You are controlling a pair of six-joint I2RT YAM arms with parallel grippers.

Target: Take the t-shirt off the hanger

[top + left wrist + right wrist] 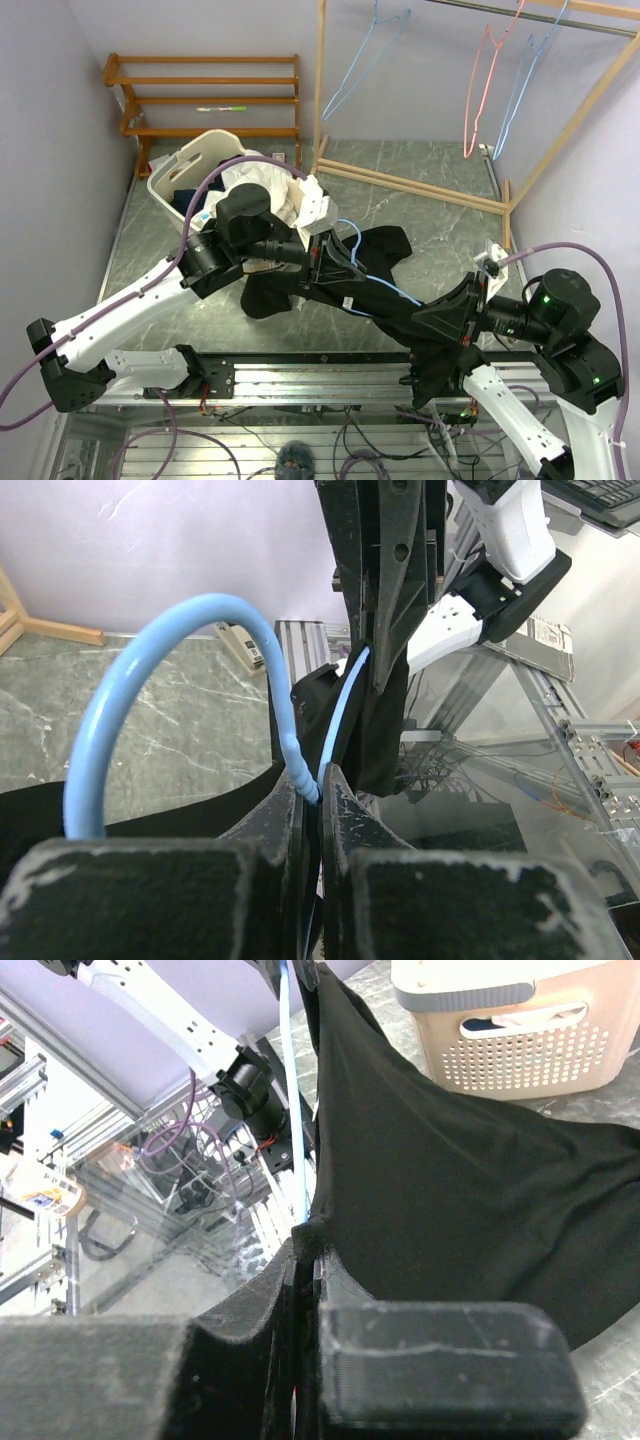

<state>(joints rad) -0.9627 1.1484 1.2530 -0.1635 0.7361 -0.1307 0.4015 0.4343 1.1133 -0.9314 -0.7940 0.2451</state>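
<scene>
A robotics lab staged as a laundry corner: aluminium rails (320, 378), loose cables (350, 445), wooden clothes rack (410, 187), laundry basket (178, 170).

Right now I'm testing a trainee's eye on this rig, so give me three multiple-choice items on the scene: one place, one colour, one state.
1. Where does the laundry basket stand? A) at the far left of the table B) under the rack C) by the right arm's base
2. What colour is the hanger inside the black t-shirt? A) pink B) light blue C) white
3. How is the left gripper? A) open above the basket B) shut on the hanger C) open, clear of everything
Key: 1 A, the top view shows it there; 2 B, both wrist views show it light blue; 3 B, its fingers pinch the hanger's neck.
</scene>
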